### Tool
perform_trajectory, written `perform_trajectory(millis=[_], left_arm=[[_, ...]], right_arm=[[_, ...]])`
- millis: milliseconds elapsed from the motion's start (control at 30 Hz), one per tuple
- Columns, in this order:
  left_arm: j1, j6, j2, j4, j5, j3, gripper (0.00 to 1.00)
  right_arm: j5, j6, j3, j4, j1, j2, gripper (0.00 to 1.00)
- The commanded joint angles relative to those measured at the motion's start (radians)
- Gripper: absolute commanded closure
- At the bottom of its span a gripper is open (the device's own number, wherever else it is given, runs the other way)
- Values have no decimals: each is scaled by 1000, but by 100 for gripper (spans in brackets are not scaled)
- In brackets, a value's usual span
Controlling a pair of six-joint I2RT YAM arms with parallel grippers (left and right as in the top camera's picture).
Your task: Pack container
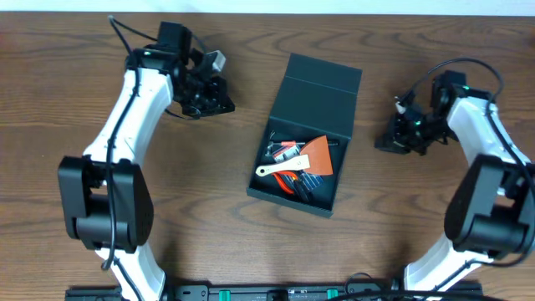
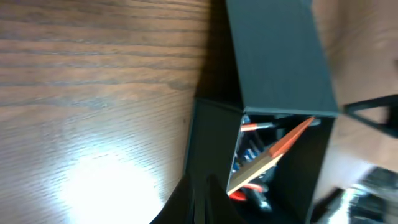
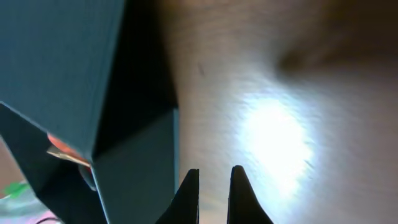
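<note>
The container (image 1: 284, 199) sits mid-desk (image 1: 209, 217), its long axis running 1 o'clock to 7 o'clock, with the lid flap (image 1: 322, 79) open at the 1 o'clock end. Your left fingers (image 1: 217, 100), pinched shut on nothing, are at its 10 o'clock. Your right fingers (image 3: 189, 196), also shut and empty, are at 3 o'clock and look slightly nearer. An orange scraper (image 1: 316, 156) and small tools lie inside. Nothing visible stands between.

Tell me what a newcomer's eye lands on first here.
The open dark teal-grey container at the centre of the table, lid flapped back. Inside it, an orange scraper with a pale handle lies atop darker tools. The left arm and right arm, white, flank it.
</note>
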Motion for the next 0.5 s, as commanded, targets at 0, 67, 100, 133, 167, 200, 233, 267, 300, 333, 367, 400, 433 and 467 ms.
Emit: perform_trajectory(millis=[0, 67, 100, 133, 167, 200, 233, 267, 300, 333, 367, 400, 433, 467], left_arm=[[31, -9, 69, 18, 177, 9, 94], [37, -9, 100, 43, 228, 9, 94], [37, -10, 114, 55, 243, 9, 94], [37, -10, 129, 67, 258, 9, 95], [37, -10, 142, 76, 269, 9, 94], [37, -10, 154, 82, 274, 9, 94], [37, -11, 160, 85, 277, 9, 94], [37, -13, 167, 89, 279, 9, 94], [37, -13, 173, 89, 279, 9, 94], [37, -13, 174, 89, 279, 9, 94], [37, -13, 175, 89, 279, 9, 94], [37, -13, 175, 89, 279, 9, 94], [37, -13, 175, 89, 279, 9, 94], [37, -13, 175, 89, 279, 9, 94]], right_arm=[[-106, 11, -3, 31, 26, 49, 99], [-111, 14, -3, 51, 32, 69, 99], [-111, 14, -3, 58, 34, 76, 99], [-111, 15, -3, 67, 37, 87, 99], [-112, 20, -3, 74, 39, 93, 99], [-113, 27, -3, 82, 41, 103, 99], [-120, 32, -3, 87, 41, 106, 99], [-132, 32, -3, 98, 43, 115, 99], [-153, 32, -3, 108, 42, 118, 99], [-167, 33, -3, 121, 43, 124, 99], [-190, 32, -3, 137, 45, 128, 99], [-212, 32, -3, 154, 47, 133, 99], [-236, 32, -3, 171, 49, 136, 99], [-256, 32, -3, 189, 52, 138, 99]])
